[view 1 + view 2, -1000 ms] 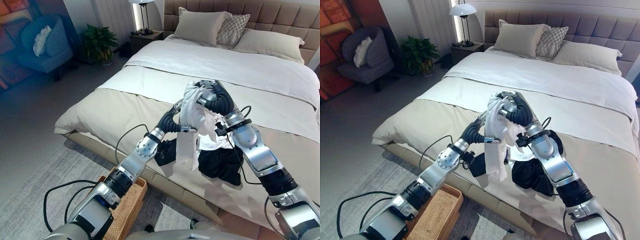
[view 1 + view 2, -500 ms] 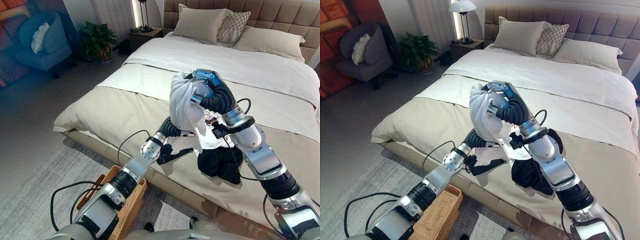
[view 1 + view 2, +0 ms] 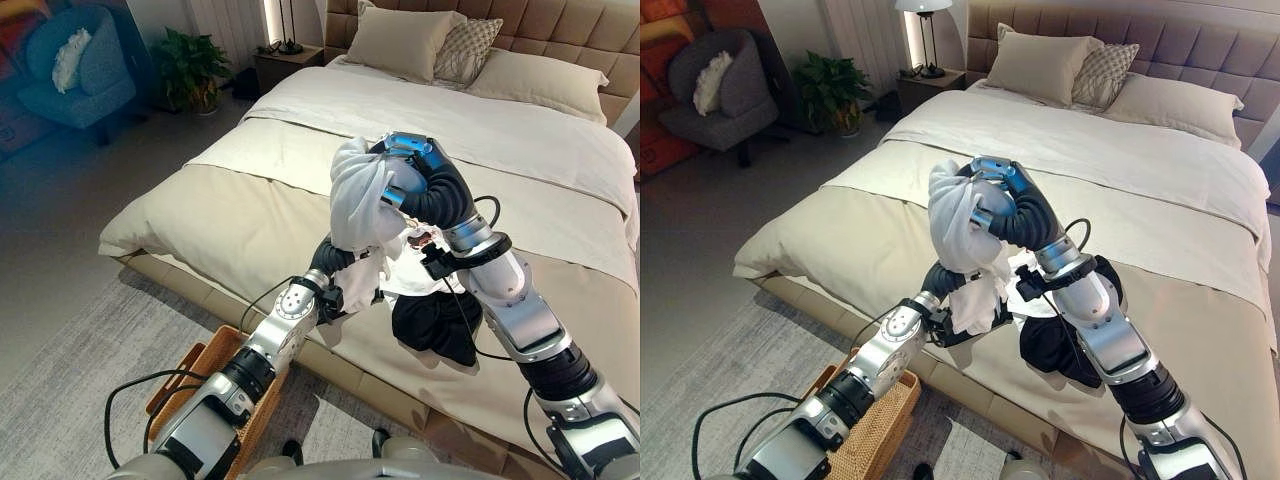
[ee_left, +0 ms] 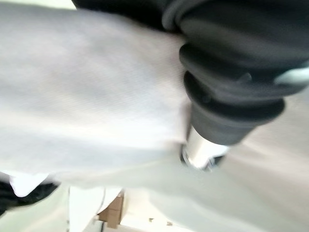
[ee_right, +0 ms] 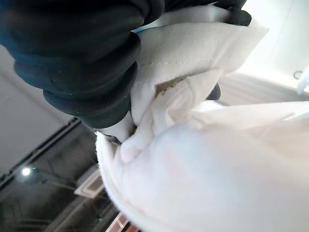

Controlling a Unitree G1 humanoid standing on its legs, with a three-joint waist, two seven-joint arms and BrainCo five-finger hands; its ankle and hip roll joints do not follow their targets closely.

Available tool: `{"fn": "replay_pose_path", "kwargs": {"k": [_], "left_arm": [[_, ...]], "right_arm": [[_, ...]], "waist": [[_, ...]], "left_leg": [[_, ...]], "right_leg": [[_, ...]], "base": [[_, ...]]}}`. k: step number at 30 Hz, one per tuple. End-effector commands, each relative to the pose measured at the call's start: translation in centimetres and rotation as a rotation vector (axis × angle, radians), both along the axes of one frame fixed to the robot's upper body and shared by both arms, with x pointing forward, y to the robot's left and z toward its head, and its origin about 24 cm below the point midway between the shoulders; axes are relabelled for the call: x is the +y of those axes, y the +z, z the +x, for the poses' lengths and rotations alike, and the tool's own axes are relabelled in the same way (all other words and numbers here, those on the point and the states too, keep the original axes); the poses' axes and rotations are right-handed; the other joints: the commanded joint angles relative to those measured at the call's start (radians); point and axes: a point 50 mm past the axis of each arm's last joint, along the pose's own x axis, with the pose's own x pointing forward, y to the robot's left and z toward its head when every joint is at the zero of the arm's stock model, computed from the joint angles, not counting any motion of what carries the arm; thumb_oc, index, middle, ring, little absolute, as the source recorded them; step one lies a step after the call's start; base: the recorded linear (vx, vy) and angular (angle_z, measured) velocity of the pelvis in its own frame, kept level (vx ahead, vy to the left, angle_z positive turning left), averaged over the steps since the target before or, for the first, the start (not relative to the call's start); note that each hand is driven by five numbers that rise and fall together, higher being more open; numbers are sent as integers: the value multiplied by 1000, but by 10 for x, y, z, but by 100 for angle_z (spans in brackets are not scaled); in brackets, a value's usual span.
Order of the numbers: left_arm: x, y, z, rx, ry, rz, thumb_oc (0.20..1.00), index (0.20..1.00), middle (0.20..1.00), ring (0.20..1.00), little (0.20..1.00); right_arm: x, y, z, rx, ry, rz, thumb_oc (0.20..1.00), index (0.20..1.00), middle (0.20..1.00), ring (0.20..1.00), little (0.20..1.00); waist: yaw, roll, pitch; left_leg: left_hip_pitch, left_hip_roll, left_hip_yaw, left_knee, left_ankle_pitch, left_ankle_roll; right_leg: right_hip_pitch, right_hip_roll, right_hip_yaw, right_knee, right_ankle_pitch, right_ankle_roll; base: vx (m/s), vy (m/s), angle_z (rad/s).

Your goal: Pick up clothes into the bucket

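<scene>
While the white garment (image 3: 362, 205) is bunched under the right hand (image 3: 408, 160), whose fingers curl round it, it is lifted clear of the bed (image 3: 230, 215). The left hand (image 3: 945, 280) is buried in the cloth below; its finger state cannot be told. The wicker basket (image 3: 225, 400) lies well below the fingers.

Basket (image 3: 225, 395) on floor beside bed (image 3: 250, 220)

White garment (image 3: 360, 205) bunched, lifted above the bed — tail hanging. Dark garment (image 3: 435, 322) crumpled on the bedspread. Wicker basket (image 3: 225, 385) on the floor.

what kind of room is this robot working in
A bedroom, most likely in a home or a staged one. A large made bed with pillows against a tufted headboard fills the scene, a nightstand with a lamp stands beside it, and an armchair sits in the corner.
</scene>
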Motion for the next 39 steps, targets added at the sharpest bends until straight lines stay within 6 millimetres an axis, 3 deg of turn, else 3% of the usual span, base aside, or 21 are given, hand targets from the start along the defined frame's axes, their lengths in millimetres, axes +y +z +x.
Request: {"fn": "replay_pose_path", "kwargs": {"k": [1, 2, 3, 4, 5, 9, 10, 12, 13, 17, 21, 24, 25, 27, 29, 30, 31, 33, 37, 39], "left_arm": [[-9, 33, 4, -64, -20, -223, 200, 200, 200, 200, 200], [-9, 33, 4, -64, -20, -223, 200, 200, 200, 200, 200], [-12, 46, 4, -101, -35, -256, 200, 200, 200, 200, 200], [-12, 46, 4, -101, -35, -256, 200, 200, 200, 200, 200], [-14, 53, 3, -118, -47, -276, 200, 200, 200, 200, 200], [-14, 65, 2, -154, -48, -335, 200, 200, 200, 200, 200], [21, 81, 6, -227, -1, -394, 200, 200, 200, 200, 200], [46, 50, -7, -137, 60, -398, 200, 200, 200, 200, 200], [47, 44, -10, -121, 74, -412, 200, 200, 200, 200, 200], [47, 48, -15, -145, 57, -447, 200, 200, 200, 200, 200], [66, 49, -20, -171, 113, -463, 200, 200, 200, 200, 200], [96, 43, -28, -186, 232, -460, 200, 200, 200, 200, 200], [96, 43, -28, -185, 233, -460, 200, 200, 200, 200, 200], [122, 37, -35, -195, 333, -409, 200, 200, 200, 200, 200], [128, 34, -38, -192, 358, -392, 200, 200, 200, 200, 200], [145, 27, -43, -187, 431, -333, 200, 200, 200, 200, 200], [145, 27, -43, -187, 431, -333, 200, 200, 200, 200, 200], [171, 16, -52, -167, 543, -230, 200, 200, 200, 200, 200], [206, 3, -64, -127, 714, -72, 200, 200, 200, 200, 200], [211, 3, -65, -129, 732, -60, 200, 200, 200, 200, 200]], "right_arm": [[6, 22, -5, -101, 40, 91, 285, 285, 285, 285, 285], [6, 22, -5, -101, 39, 91, 285, 285, 285, 285, 285], [0, 15, -2, -79, -8, 72, 570, 570, 570, 570, 570], [0, 15, -2, -79, -8, 72, 837, 837, 837, 837, 837], [-5, 10, 0, -61, -35, 71, 1000, 1000, 1000, 1000, 1000], [-22, -11, 8, 23, -152, 73, 1000, 1000, 1000, 1000, 1000], [-36, -15, 6, 30, -204, 73, 1000, 1000, 1000, 1000, 1000], [-47, -27, 3, 76, -252, 79, 1000, 1000, 1000, 1000, 1000], [-48, -31, 4, 93, -259, 77, 1000, 1000, 1000, 1000, 1000], [-60, -47, 6, 151, -339, 84, 1000, 1000, 1000, 1000, 1000], [-76, -68, 5, 231, -428, 102, 1000, 1000, 1000, 1000, 1000], [-92, -95, 2, 342, -516, 121, 1000, 1000, 1000, 1000, 1000], [-92, -95, 2, 343, -515, 121, 1000, 1000, 1000, 1000, 1000], [-102, -120, -2, 448, -570, 124, 1000, 1000, 1000, 1000, 1000], [-104, -126, -4, 471, -580, 122, 1000, 1000, 1000, 1000, 1000], [-111, -146, -10, 562, -608, 123, 1000, 1000, 1000, 1000, 1000], [-111, -147, -10, 563, -608, 123, 1000, 1000, 1000, 1000, 1000], [-118, -169, -17, 663, -646, 119, 1000, 1000, 1000, 1000, 1000], [-124, -198, -26, 787, -682, 76, 1000, 1000, 1000, 1000, 1000], [-126, -200, -26, 795, -693, 77, 1000, 1000, 1000, 1000, 1000]], "waist": [[6, -66, -48], [7, -66, -48], [5, -65, -48], [5, -65, -48], [4, -65, -48], [6, -66, -49], [10, -63, -48], [18, -65, -47], [21, -66, -48], [26, -68, -49], [30, -68, -46], [37, -65, -42], [37, -66, -43], [40, -63, -35], [41, -62, -34], [43, -60, -28], [43, -60, -28], [47, -56, -16], [52, -52, 12], [51, -52, 19]], "left_leg": [[-56, -43, -14, 167, -129, 31], [-57, -43, -14, 167, -129, 31], [-58, -44, -18, 166, -128, 31], [-58, -44, -19, 166, -128, 31], [-58, -45, -20, 166, -128, 31], [-58, -47, -25, 164, -126, 32], [-60, -48, -27, 164, -125, 32], [-58, -49, -31, 162, -127, 31], [-57, -49, -32, 161, -127, 31], [-58, -51, -35, 159, -128, 32], [-60, -53, -40, 157, -127, 32], [-61, -54, -41, 154, -127, 32], [-61, -54, -41, 155, -127, 32], [-65, -55, -43, 155, -126, 31], [-66, -55, -43, 155, -126, 31], [-69, -55, -43, 154, -124, 29], [-69, -55, -43, 154, -125, 29], [-78, -57, -45, 158, -123, 30], [-105, -60, -43, 178, -125, 31], [-115, -59, -42, 187, -126, 32]], "right_leg": [[5, -55, -25, 40, 2, 36], [5, -55, -25, 40, 2, 36], [5, -55, -29, 41, 0, 36], [5, -56, -29, 41, 0, 36], [5, -56, -30, 43, -1, 35], [9, -58, -41, 43, -3, 36], [9, -60, -44, 41, -2, 37], [15, -63, -49, 39, -2, 37], [16, -63, -50, 38, -3, 36], [17, -63, -56, 38, -4, 34], [17, -65, -61, 37, -5, 34], [14, -65, -64, 37, -6, 33], [14, -65, -64, 38, -6, 33], [10, -65, -64, 37, -4, 32], [9, -65, -64, 37, -4, 33], [4, -65, -65, 37, -3, 32], [3, -65, -65, 38, -3, 32], [-5, -64, -66, 39, 0, 32], [-29, -65, -61, 48, 4, 33], [-39, -65, -58, 53, 5, 32]], "base": [[0, 0, 0], [0, 0, 0], [0, 0, 0], [0, 0, 0], [5, 5, 4], [5, 1, 6], [5, 12, 9], [11, 9, 7], [10, -2, 8], [3, -9, 6], [1, 0, 7], [5, 5, 5], [0, 0, 0], [0, 0, 0], [0, 0, 0], [0, 0, 0], [0, 0, 0], [-15, 16, 0], [-37, 30, 0], [-48, 30, 0]]}}
